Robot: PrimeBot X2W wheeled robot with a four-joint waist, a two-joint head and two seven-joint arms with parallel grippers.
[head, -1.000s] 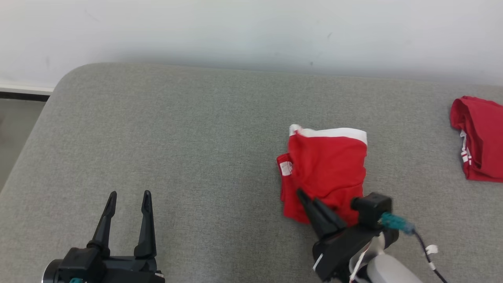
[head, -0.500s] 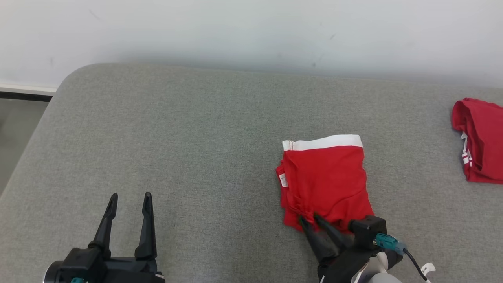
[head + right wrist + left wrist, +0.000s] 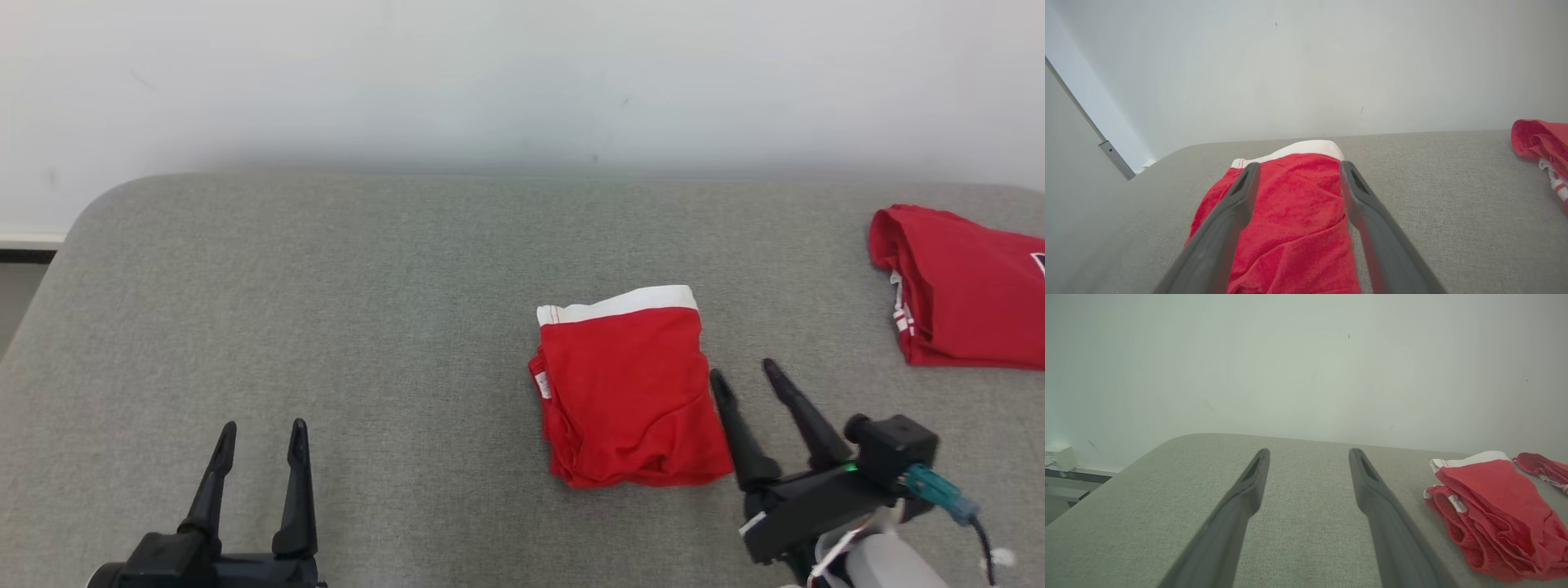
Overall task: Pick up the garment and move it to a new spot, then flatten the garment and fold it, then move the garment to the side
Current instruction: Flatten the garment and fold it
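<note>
Sitting folded at frame centre on grey pad [image 3: 326, 286]: red garment [image 3: 629, 392], white waistband toward top; right gripper [image 3: 741, 370] just right of it, fingers spread, holding nothing; left gripper [image 3: 264, 425] lower left, fingers apart, empty.

Folded red garment [image 3: 629, 392] with white waistband lies flat on grey cushion.

The right hand [image 3: 741, 369] has let go of the garment [image 3: 624, 392], and its fingers now stand spread apart. It has drawn off to the garment's four o'clock side, leaving the cloth lying free and flatter.
</note>
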